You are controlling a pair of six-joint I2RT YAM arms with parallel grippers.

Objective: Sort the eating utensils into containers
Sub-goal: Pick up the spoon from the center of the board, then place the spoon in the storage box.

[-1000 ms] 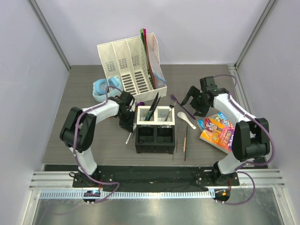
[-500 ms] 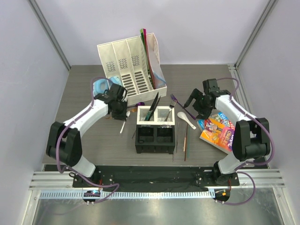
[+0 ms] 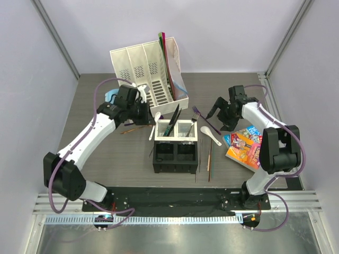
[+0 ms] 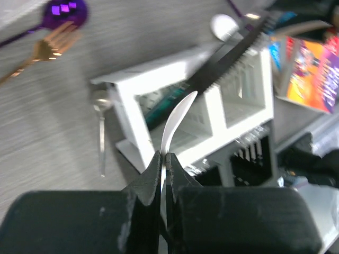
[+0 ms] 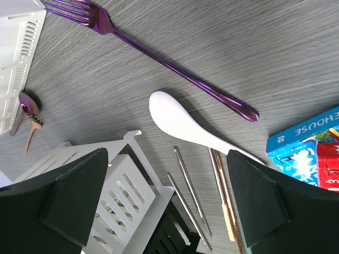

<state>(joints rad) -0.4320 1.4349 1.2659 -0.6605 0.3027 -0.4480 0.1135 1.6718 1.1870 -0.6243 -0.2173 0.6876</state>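
Left jaws clench 1 white spoon (image 4: 175, 119) just left of the caddy (image 3: 175, 169), apparently bound for a white cell. Right jaws hang released above another spoon (image 5: 185, 124), right of the caddy.

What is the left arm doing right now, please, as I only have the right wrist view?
Observer: The left gripper is shut on a white spoon, close to the white compartments of the caddy.
Operator: Is anything in those compartments already?
Observer: Yes, long black pieces lean out of the left white one.
Operator: Is anything loose on the left side of it?
Observer: A small metal spoon lies on the table there.
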